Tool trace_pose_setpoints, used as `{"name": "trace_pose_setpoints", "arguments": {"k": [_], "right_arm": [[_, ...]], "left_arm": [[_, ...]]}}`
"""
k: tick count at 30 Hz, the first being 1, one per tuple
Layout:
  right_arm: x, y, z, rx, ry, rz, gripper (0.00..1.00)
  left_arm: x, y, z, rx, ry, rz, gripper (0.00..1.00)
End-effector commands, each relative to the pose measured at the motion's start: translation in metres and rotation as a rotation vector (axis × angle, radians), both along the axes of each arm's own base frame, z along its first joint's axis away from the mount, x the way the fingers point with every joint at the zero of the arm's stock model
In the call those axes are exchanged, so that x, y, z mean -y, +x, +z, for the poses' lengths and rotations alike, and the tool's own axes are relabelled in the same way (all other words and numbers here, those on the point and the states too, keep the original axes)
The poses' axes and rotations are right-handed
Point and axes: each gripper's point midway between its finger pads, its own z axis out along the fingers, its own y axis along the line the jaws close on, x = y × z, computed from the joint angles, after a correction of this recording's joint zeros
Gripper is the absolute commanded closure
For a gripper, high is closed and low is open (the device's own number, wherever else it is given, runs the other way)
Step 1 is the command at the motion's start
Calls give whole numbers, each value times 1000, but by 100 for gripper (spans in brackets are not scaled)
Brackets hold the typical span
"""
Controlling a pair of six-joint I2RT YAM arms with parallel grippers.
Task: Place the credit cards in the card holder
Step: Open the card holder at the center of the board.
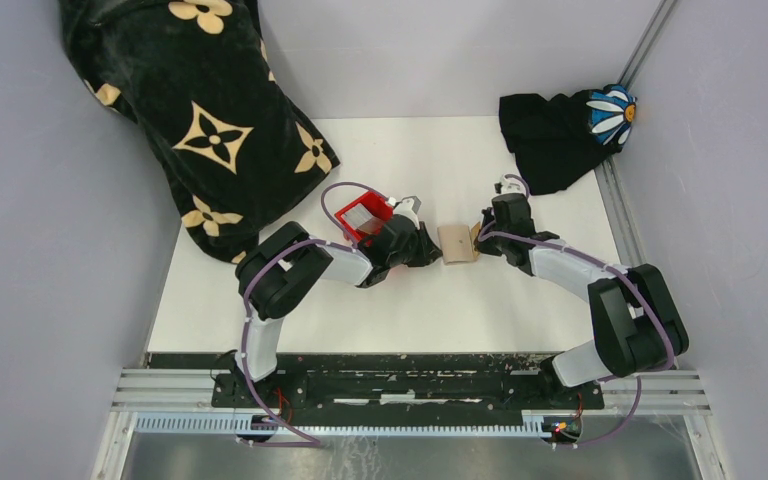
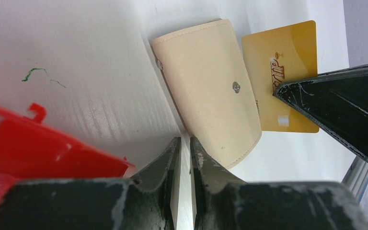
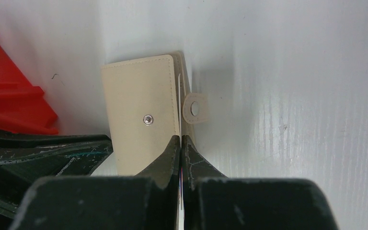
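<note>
**Gold card at the holder's mouth, a gripper on either side**

The card holder (image 1: 457,243) lies mid-surface (image 1: 410,310), its snap tab (image 3: 194,108) undone. From 3 o'clock the right gripper (image 3: 180,140), jaws pressed together on a gold credit card (image 2: 287,62), holds the card edge-on at the holder's parted layers. At 9 o'clock the left gripper (image 2: 186,143) has its jaws nearly together at the holder's edge (I cannot tell whether they pinch it). The red bin (image 1: 360,213) is just beyond, toward 10 o'clock. The likely risk is that an unpinned holder slides toward the bin under the push. The card could also slip beside a slot instead of into one.
</note>
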Motion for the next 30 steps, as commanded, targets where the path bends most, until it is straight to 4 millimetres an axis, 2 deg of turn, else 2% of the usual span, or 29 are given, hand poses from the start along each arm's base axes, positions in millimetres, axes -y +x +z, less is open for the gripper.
{"name": "trace_pose_setpoints", "arguments": {"k": [1, 17, 30], "right_arm": [[-9, 11, 13, 59, 67, 0, 99], [-6, 10, -1, 28, 69, -2, 99], [0, 11, 8, 39, 39, -6, 99]], "left_arm": [[-25, -21, -53, -81, 159, -8, 80], [-24, -21, -53, -80, 158, -8, 80], [-22, -19, -53, -79, 161, -12, 80]]}}
